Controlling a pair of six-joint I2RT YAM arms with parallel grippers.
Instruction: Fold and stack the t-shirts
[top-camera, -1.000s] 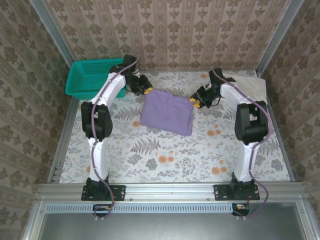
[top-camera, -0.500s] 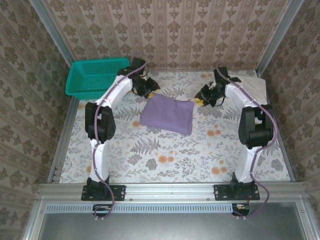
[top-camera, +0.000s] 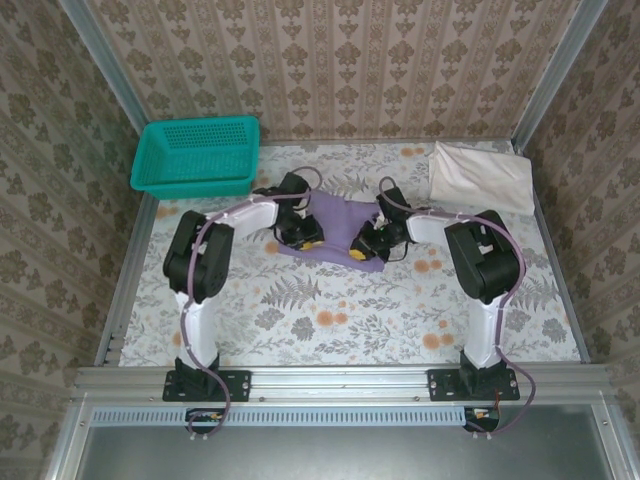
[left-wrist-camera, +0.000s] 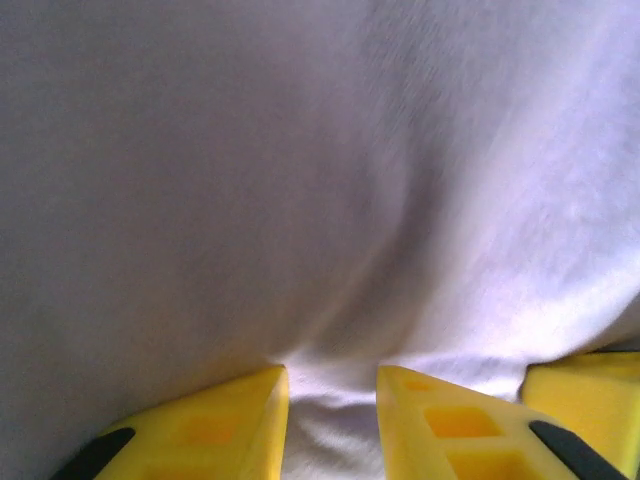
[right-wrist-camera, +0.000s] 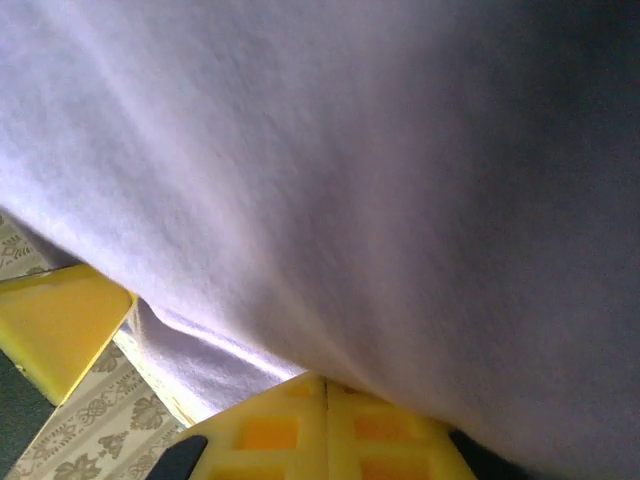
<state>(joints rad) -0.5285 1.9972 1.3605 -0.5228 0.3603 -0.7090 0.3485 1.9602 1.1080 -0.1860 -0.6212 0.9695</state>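
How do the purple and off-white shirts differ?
The purple shirt is lavender; the off-white shirt is cream. The purple shirt lies mid-table, the off-white shirt in the far right corner. Left hand and right hand are on the purple shirt; the off-white shirt lies untouched. Both rest on the table.

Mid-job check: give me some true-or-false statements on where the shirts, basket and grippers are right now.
1. The lavender t-shirt lies in the middle of the table, with the left gripper and right gripper both at it. True.
2. The off-white t-shirt lies in the teal basket. False: it lies on the table at the far right, away from the basket.
3. The right gripper's fingers are pressed together. True.
4. The off-white t-shirt is stacked on the lavender one. False: they lie apart.
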